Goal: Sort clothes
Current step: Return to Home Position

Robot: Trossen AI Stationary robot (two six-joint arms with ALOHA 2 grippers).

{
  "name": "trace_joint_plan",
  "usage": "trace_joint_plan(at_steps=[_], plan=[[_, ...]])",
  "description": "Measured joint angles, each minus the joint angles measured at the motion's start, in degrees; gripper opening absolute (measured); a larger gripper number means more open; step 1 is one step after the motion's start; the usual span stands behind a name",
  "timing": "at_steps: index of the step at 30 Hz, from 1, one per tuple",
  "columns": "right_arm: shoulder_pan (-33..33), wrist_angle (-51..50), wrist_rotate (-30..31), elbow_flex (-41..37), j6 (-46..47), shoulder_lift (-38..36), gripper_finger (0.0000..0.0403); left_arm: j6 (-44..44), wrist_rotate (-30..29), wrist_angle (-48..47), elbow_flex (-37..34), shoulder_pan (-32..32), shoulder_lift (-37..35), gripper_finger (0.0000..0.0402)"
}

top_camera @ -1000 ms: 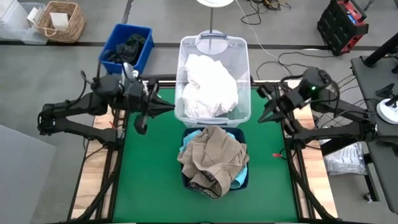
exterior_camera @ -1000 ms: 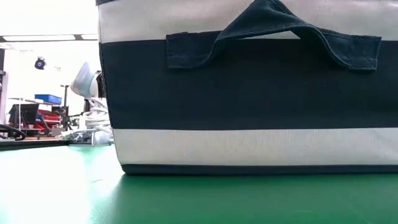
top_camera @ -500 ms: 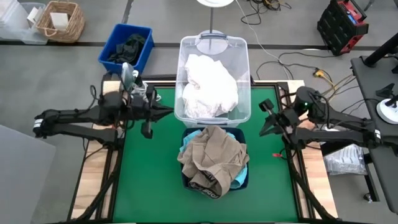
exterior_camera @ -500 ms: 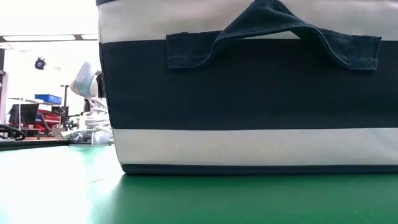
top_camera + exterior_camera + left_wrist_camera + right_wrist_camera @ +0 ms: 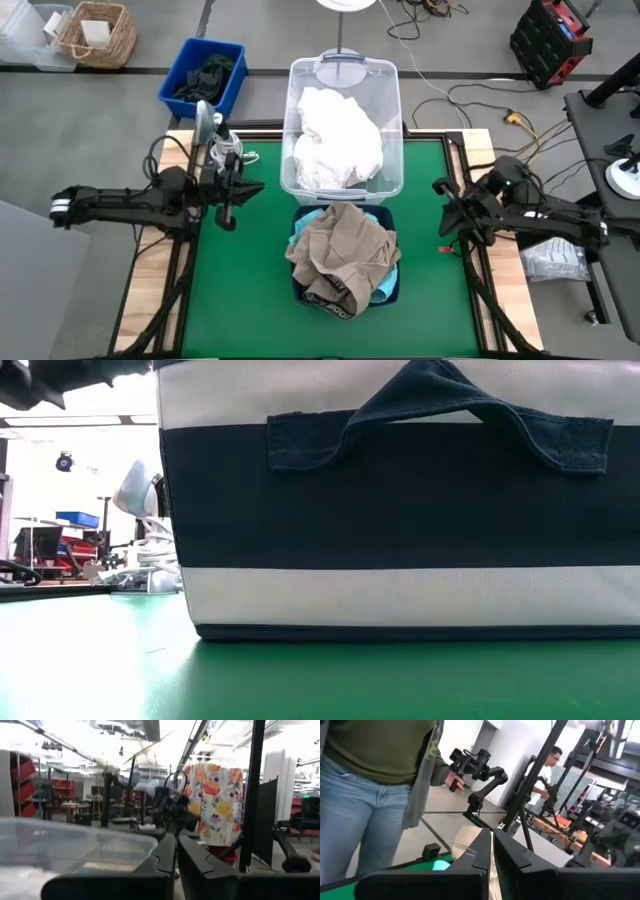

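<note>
white clothes (image 5: 335, 140) fill the clear bin (image 5: 392, 180) at the far middle of the green mat (image 5: 240, 290). just on its near side sits the striped navy box (image 5: 400, 500) with a khaki garment (image 5: 342, 255) heaped on top and a bit of teal cloth (image 5: 386, 288) poking out at the near right. a black garment (image 5: 210, 75) lies in the blue crate (image 5: 228, 50) on the floor, far left. left gripper (image 5: 176, 840) hangs over the mat's left edge, fingers pressed together. right gripper (image 5: 492, 836) hangs at the right edge, fingers likewise squeezed tight.
</note>
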Motion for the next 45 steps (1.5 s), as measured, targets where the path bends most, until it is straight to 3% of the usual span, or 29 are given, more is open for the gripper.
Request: trace_joint_plan(at_steps=[8,15,26,30,34,36,45], plan=[[0.0,0.1,5.9,-7.1,3.5,-10.2,0.0013,-3.4,-0.6,1.1,-6.8,0.0,-2.7,0.0000],[0.0,1.4,11.9,-14.9,8.4,-20.5,0.0013,-4.9,-0.8,8.4,-11.6,0.0,-3.2,0.0000],[0.0,21.2,13.1,-28.5,13.3,-19.3,0.0013,-7.2,-1.0,14.3,-17.6,0.0,-3.2,0.0000],[0.1,18.4,16.2,-28.4,6.5,-18.8,0.0013,-7.1,-1.0,14.2,-18.2,0.0,-2.7,0.0000],[0.0,12.7,31.6,-28.4,8.8,-18.8,0.0013,-6.6,-1.0,13.8,-18.3,0.0,-1.8,0.0000],[0.0,8.9,36.2,-28.4,10.0,-18.8,0.0013,-6.6,-1.0,13.9,-18.3,0.0,-1.3,0.0000],[0.0,8.0,37.1,-28.5,10.9,-18.9,0.0013,-7.1,-0.9,13.8,-18.3,0.0,2.1,0.0000]])
